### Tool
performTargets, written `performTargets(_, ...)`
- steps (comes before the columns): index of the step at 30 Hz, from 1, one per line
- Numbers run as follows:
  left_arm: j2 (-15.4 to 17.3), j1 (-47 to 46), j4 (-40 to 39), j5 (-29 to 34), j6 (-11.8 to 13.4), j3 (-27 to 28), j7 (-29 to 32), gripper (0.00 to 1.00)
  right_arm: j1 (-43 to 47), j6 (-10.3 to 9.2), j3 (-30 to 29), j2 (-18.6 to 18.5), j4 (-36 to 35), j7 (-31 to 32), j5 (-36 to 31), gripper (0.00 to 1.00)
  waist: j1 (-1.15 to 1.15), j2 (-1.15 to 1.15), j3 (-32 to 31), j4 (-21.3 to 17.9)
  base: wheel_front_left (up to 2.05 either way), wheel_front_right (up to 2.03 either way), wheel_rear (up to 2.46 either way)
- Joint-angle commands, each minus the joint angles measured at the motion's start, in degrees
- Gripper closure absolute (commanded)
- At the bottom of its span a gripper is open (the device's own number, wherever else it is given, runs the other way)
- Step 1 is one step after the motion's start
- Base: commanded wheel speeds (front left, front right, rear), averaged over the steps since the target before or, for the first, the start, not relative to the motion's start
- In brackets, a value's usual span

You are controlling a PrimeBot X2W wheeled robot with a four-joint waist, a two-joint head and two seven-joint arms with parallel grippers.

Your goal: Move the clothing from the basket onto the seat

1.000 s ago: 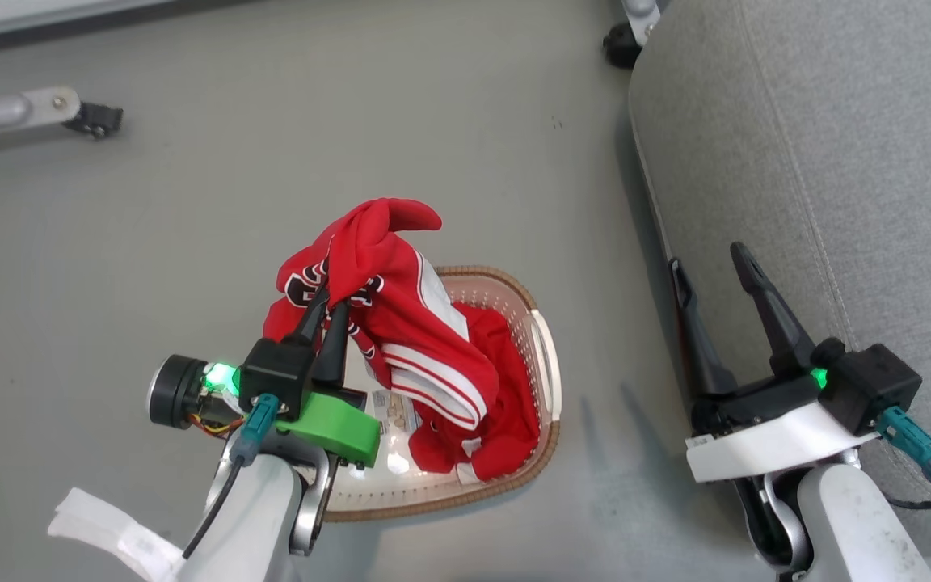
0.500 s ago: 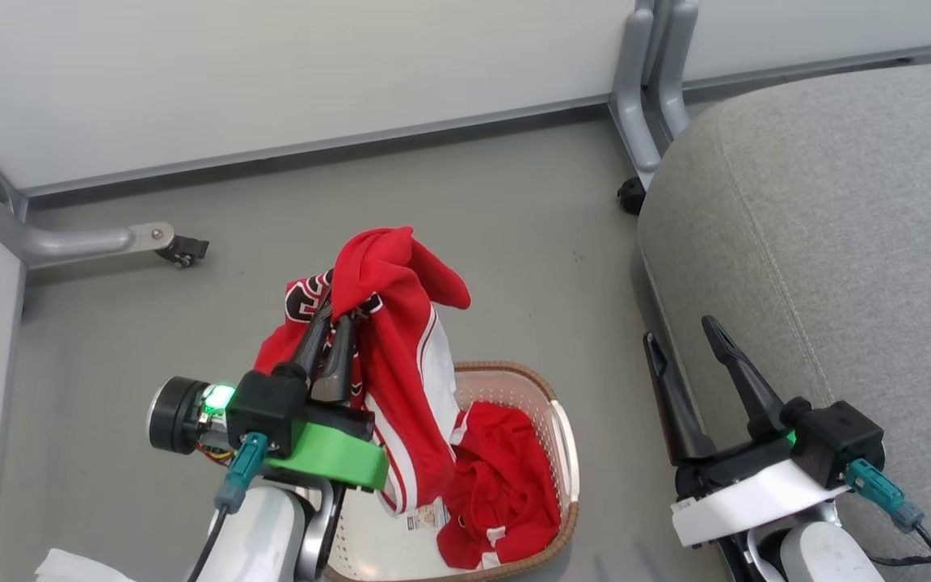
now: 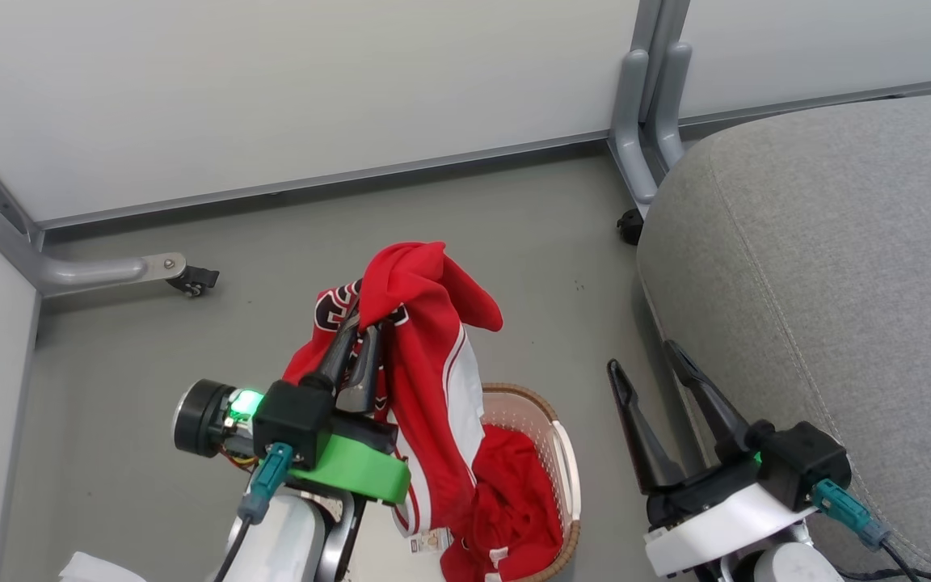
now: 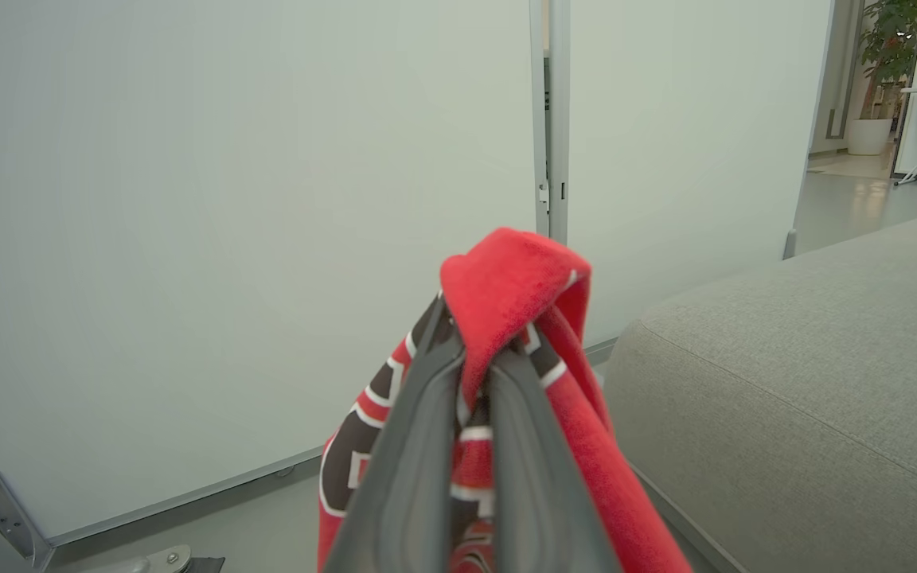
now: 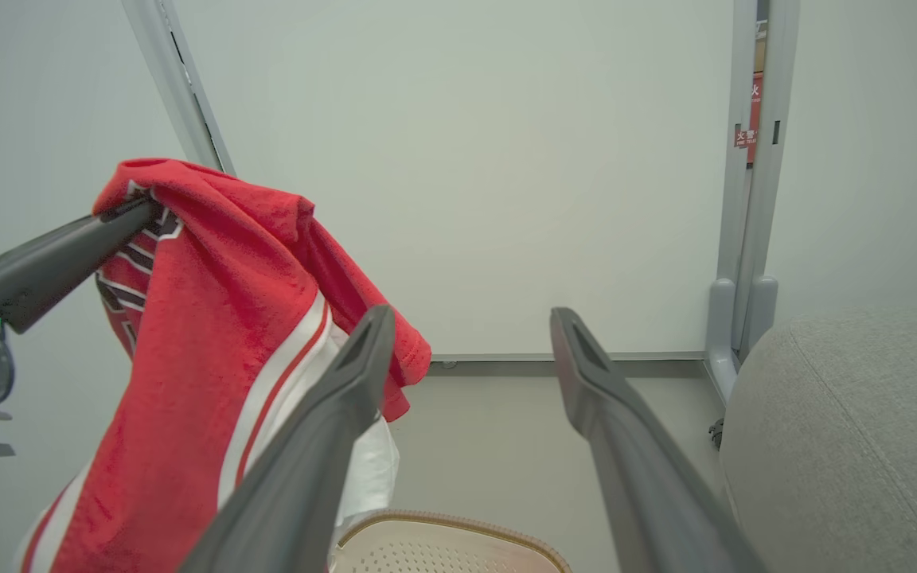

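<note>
Red, soft and slack, the jersey point(image 3: 425, 364) hangs in a long fold from the left end effector point(image 3: 362, 330), whose two dark fingers are clenched on a bunched ridge of cloth near the black-and-white lettering. The left wrist view shows the fabric doubled over the fingertips. Over the last second the head camera has swung up, so the whole picture has shifted, yet against the basket point(image 3: 569, 461) the jersey has plainly risen. Most of it now clears the brown woven-look rim, and only the white-striped hem trails inside. The lift looks nearly done, and I judge a handover to the right end effector comes next. The plain red garment point(image 3: 514, 493) lies crumpled in the perforated cream basket, which stands on the smooth grey floor point(image 3: 150, 380). Further right, the right end effector point(image 3: 643, 356) hovers released, fingers spread, grasping nothing, just beside the seat point(image 3: 837, 283). That seat is a broad, rounded grey cushion of coarse weave with a stitched seam, with no clothing on the part in view.
</note>
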Motion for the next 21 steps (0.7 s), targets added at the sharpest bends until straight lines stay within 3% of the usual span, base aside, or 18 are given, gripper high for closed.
performTargets(1, -0.08, -0.32, 0.18, -0.07, -0.17, -0.72, -0.04, 1.00, -0.84, -0.02, 1.52, -0.19, -0.38, -0.11, -0.48, 0.00, 0.01, 0.00, -0.35, 0.04, 0.00, 0.00, 0.00)
performTargets(13, -0.14, -2.56, 0.54, -1.71, 0.33, -6.53, -0.04, 1.00, -4.18, -0.02, 11.98, -0.20, -0.15, -0.11, 2.08, 0.00, 0.01, 0.00, -0.79, 0.59, 0.00, 0.00, 0.00)
performTargets(21, -0.15, -4.16, -0.14, -2.79, 0.67, -10.62, -0.03, 1.00, -5.53, -0.02, 15.33, -0.20, 1.59, -0.11, 1.54, 0.00, 0.01, 0.00, -0.10, 1.33, 0.00, 0.00, 0.00)
